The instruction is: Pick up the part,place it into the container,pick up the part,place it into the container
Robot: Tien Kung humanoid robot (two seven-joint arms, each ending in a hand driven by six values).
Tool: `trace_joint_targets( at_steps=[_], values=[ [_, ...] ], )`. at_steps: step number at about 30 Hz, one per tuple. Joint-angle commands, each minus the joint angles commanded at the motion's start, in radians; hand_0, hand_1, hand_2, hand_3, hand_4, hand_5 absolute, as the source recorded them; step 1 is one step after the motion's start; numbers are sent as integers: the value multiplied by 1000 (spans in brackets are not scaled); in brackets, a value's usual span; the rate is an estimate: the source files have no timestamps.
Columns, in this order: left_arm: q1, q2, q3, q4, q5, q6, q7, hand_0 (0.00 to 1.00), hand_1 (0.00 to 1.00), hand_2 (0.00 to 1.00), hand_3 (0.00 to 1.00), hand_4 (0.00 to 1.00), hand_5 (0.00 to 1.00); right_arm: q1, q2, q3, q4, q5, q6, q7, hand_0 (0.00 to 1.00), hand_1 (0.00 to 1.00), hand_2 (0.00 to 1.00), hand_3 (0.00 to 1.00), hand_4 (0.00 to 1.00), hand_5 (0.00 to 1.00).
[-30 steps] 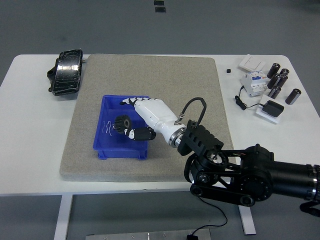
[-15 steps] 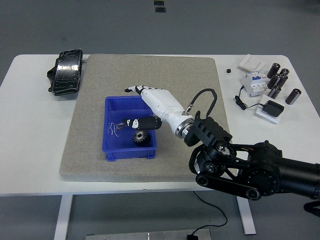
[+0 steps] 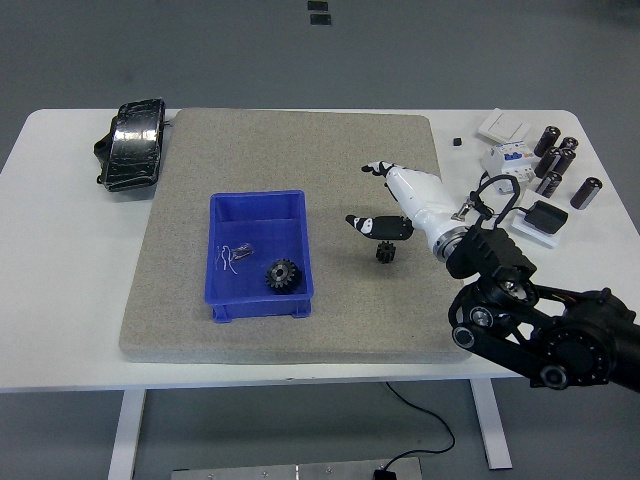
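Note:
A blue container [image 3: 258, 212] sits on the grey mat. Inside it lie a black gear [image 3: 281, 274] and a small metal part [image 3: 236, 253]. A smaller black gear [image 3: 386, 253] stands on the mat right of the container. My right hand [image 3: 385, 207], white with black fingertips, hovers just above and right of this small gear. Its fingers are spread and hold nothing. The left arm does not show.
A black pouch [image 3: 133, 145] lies at the table's back left. At the back right stand several black cylinders [image 3: 560, 165], a white breaker [image 3: 507, 165], a black adapter [image 3: 546, 216] with cable and white switch plates [image 3: 504, 125]. A grey mat [image 3: 290, 150] covers the middle.
My right hand let the large gear go into the blue container, then drew back to the right, out of the container, to above the small gear on the mat. The container shifted slightly right.

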Motion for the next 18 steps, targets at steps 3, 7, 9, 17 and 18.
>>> trace_joint_targets(
  at_steps=[3,7,9,17,18],
  values=[
    [1,0,1,-1,-2,1,-1,680,664,589,549,613,364,-19,-13,-21,1,0,9,-1,424,593,742,777,793,430],
    [0,2,1,-1,0,1,0,680,664,589,549,613,364,-28,-17,-55,-15,10,13,3,424,593,742,777,793,430],
    [-1,2,1,-1,0,1,-2,680,665,589,550,613,362,-28,-15,-69,-28,14,13,6,399,567,721,759,781,420],
    [-1,1,2,0,0,0,-5,679,665,589,549,613,361,-16,0,-114,-69,32,3,21,376,531,658,708,767,419],
    [-1,2,2,0,0,1,-5,679,665,589,549,613,361,-14,2,-119,-74,35,1,23,376,531,658,708,767,419]
  ],
)
